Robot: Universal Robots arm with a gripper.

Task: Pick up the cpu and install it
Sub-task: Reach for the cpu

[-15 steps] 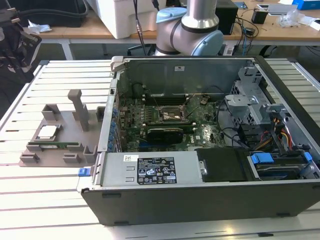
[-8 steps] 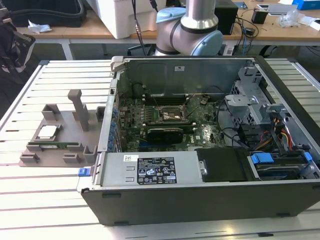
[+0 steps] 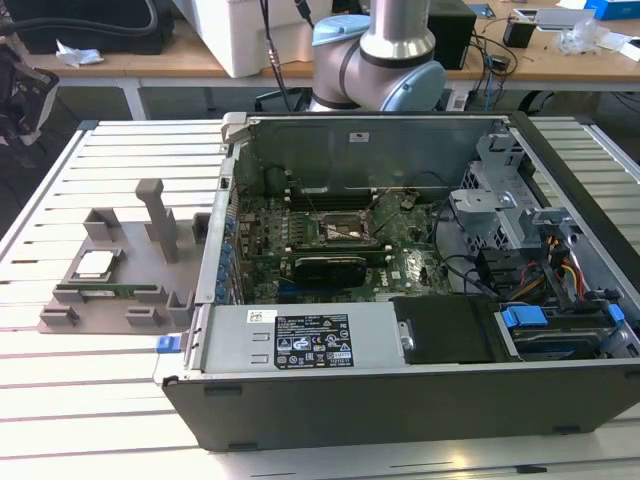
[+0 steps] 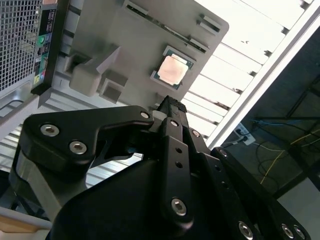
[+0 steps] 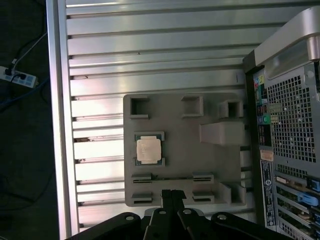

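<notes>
One cpu (image 3: pixel 95 264) is lying flat in a shallow square pocket of a grey plastic tray (image 3: pixel 128 318), which is sitting on the slatted metal table (image 3: pixel 100 400) at the exterior view's left, just beside the open computer case (image 3: pixel 400 395). The chip is showing a pale silvery top with a thin darker rim around it; in the first wrist view the cpu (image 5: pixel 149 149) is looking dull grey, while in the second wrist view the cpu (image 4: pixel 173 69) is catching the light and glowing slightly pink. Nothing is touching it.

In the exterior view the arm (image 3: pixel 385 55) is rising behind the case, its grey and blue joint reaching the picture's upper edge. The black gripper (image 5: pixel 173 193) is hanging over the tray (image 5: pixel 185 165), pointing down at it, with its tip above the tray's border and well apart from the chip. In the second wrist view the gripper (image 4: pixel 170 102) is showing its two fingers pressed together into one narrow block, gripping nothing.
</notes>
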